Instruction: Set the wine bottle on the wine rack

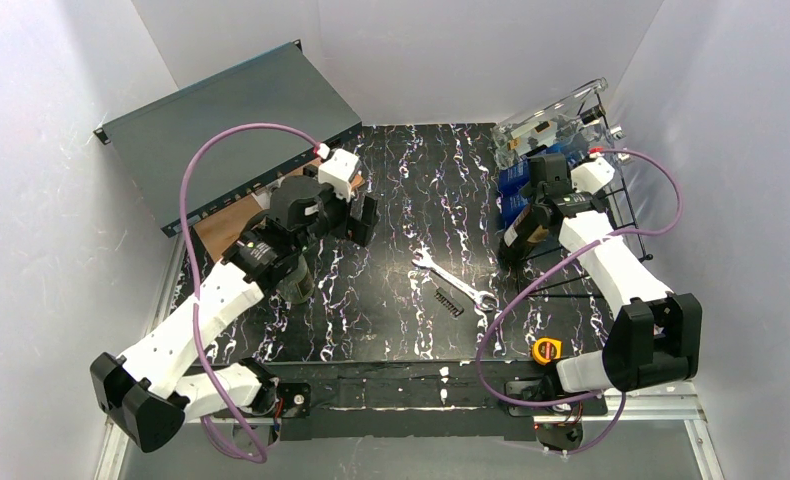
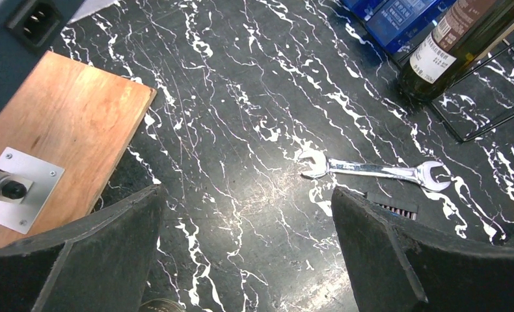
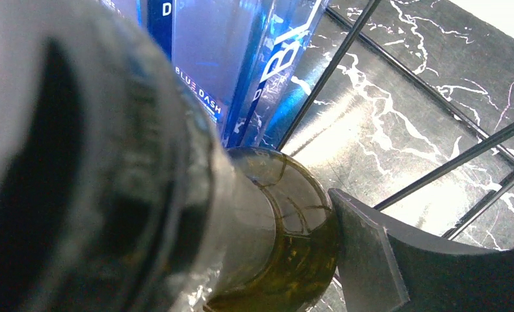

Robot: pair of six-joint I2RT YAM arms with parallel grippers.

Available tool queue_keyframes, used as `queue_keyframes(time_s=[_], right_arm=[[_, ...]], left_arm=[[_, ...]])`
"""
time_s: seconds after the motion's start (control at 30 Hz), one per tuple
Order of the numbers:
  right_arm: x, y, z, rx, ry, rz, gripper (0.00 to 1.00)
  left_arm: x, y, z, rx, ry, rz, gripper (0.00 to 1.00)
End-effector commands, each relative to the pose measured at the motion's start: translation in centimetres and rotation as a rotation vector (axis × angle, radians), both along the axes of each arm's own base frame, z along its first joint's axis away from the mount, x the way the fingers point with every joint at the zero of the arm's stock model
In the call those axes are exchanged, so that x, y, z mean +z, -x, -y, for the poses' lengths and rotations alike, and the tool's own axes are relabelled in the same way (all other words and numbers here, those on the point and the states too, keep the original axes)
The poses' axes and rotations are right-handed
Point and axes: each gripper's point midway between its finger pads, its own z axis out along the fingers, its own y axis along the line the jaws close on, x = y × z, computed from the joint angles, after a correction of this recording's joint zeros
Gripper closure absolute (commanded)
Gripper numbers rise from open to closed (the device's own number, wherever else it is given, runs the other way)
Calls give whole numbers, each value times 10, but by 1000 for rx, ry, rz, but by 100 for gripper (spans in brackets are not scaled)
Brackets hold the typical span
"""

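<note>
The dark green wine bottle (image 1: 519, 236) with a pale label stands tilted at the left edge of the black wire wine rack (image 1: 626, 205), its base low by the table. My right gripper (image 1: 544, 200) is shut on its upper part. In the right wrist view the bottle (image 3: 287, 227) fills the left, one finger (image 3: 371, 260) presses its side, and rack wires (image 3: 436, 166) cross behind it. My left gripper (image 1: 356, 215) is open and empty over the table's left middle. The left wrist view shows the bottle (image 2: 449, 45) and the rack wires (image 2: 495, 114) far off at the upper right.
Blue boxes (image 1: 516, 185) stand behind the bottle. A steel wrench (image 1: 456, 280) and a small black comb-like piece (image 1: 448, 303) lie mid-table. A wooden board (image 2: 59, 136) and a dark grey metal case (image 1: 231, 125) are at the left. A yellow object (image 1: 546, 349) sits near front.
</note>
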Motion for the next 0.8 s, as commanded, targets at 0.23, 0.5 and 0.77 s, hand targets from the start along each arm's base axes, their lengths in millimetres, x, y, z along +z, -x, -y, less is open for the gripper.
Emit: queue_keyframes(time_s=[0.23,0.5,0.77], right_arm=[[11,-2,10,-98,-36,71,95],[5,-4,15,-95,-8,41,77],[-4,-7,17,-76,-1,6,59]], left_arm=[[-16,-4,8,3,-32,4,2],[-12,-4,5,13,-39,19,2],[-9,-4,2,22,-39,25,2]])
